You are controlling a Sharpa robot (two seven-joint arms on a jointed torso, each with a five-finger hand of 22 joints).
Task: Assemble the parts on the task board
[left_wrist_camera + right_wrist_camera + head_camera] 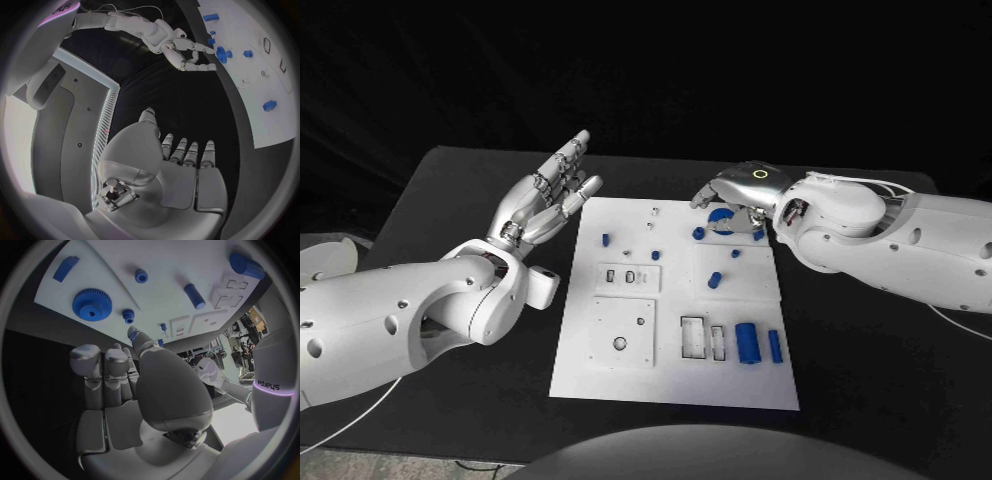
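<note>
The white task board (pixel 596 370) lies in the middle of the black table. My right hand (pixel 733 188) hovers over the board's far right corner, fingers bent downward and holding nothing. Just in front of its fingertips lies a large blue gear (pixel 721 215) (pixel 92 304), with a small blue gear (pixel 128 315) beside it. A blue peg (pixel 714 280) (pixel 194 295) and a thick blue cylinder (pixel 747 343) (pixel 245 265) lie nearer on the board. My left hand (pixel 553 195) (pixel 169 165) floats off the board's far left corner, fingers stretched out and empty.
Square recesses (pixel 623 332) and narrow slots (pixel 692 337) are cut into the board's near half. More small blue parts (pixel 606 240) (pixel 698 233) dot the far half. A slim blue bar (pixel 775 346) lies next to the thick cylinder. Bare table (pixel 877 400) surrounds the board.
</note>
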